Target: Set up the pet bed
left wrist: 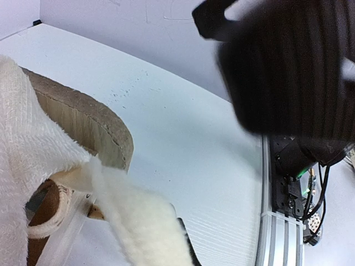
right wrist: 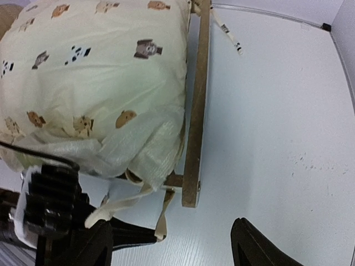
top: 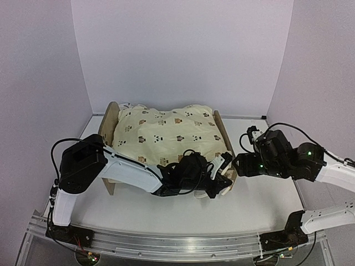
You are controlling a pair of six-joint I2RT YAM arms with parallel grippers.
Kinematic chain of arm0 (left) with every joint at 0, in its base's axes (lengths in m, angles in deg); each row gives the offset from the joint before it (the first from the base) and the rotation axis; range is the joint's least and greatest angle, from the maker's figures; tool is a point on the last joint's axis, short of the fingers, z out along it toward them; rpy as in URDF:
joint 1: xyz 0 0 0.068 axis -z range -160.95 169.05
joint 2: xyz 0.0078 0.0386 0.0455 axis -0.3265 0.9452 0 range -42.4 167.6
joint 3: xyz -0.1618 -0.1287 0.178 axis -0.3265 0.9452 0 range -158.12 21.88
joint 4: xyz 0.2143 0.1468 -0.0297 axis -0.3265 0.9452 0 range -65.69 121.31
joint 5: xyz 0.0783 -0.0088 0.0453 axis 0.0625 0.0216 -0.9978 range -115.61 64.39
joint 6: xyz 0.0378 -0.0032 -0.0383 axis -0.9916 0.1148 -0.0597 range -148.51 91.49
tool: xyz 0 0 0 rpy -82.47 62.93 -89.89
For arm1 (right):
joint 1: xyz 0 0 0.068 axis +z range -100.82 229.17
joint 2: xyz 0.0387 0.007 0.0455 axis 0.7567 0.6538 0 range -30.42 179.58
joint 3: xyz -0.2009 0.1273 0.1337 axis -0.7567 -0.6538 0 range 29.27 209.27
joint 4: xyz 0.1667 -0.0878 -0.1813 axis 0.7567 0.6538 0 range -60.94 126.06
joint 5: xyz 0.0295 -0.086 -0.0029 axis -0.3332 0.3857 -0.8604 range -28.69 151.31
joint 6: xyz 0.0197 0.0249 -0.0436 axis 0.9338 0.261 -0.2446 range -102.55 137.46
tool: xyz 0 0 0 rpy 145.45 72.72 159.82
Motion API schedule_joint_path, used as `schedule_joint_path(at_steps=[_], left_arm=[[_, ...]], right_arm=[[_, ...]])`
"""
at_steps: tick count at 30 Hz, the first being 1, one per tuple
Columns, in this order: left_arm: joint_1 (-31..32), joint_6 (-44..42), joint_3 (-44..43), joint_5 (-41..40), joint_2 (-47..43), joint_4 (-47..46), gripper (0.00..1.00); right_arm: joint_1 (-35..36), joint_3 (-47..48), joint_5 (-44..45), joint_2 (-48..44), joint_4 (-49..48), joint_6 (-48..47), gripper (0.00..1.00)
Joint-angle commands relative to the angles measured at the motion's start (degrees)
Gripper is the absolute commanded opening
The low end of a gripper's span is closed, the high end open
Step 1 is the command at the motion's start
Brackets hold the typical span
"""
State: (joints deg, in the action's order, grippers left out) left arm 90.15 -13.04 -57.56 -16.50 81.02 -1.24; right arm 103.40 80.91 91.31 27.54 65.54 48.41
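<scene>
Plywood pet bed (top: 110, 121) is shown at mid-desk (top: 260, 199), its frame covered by the cream animal-print quilt (top: 166, 130). The left claw (top: 219, 176) is placed at the near right corner and appears pinched on the quilt's tie strap, presumably so the cover can be drawn square. The right claw (right wrist: 173, 230) is held spread and empty beside the end board (right wrist: 197, 111), judged ready to assist.

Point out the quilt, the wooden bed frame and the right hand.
quilt (top: 166, 130), top view, middle of its printed upper side.
bed frame (right wrist: 199, 100), right wrist view, edge of its wooden end board.
right hand (right wrist: 175, 235), right wrist view, midway between its open fingers.
</scene>
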Motion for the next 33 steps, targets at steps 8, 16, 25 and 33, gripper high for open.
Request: schedule_joint_path(at_steps=[8, 16, 25, 33], left_arm=[[-0.5, 0.8, 0.3, 2.8, -7.4, 3.1, 0.00], [-0.9, 2.1, 0.0, 1.9, -6.9, 2.6, 0.00], [-1.7, 4.9, 0.2, 2.0, -7.2, 1.7, 0.00], [-2.1, 6.3, 0.2, 2.8, -6.9, 1.2, 0.00]], right_arm=[[0.5, -11.9, -10.6, -1.2, -4.3, 6.7, 0.60], [0.4, -20.1, -21.3, -1.6, -20.0, 3.2, 0.58], [0.5, -29.3, -18.9, -2.9, -37.3, 0.1, 0.49], [0.5, -34.8, -17.5, -5.5, -46.8, -1.3, 0.42]])
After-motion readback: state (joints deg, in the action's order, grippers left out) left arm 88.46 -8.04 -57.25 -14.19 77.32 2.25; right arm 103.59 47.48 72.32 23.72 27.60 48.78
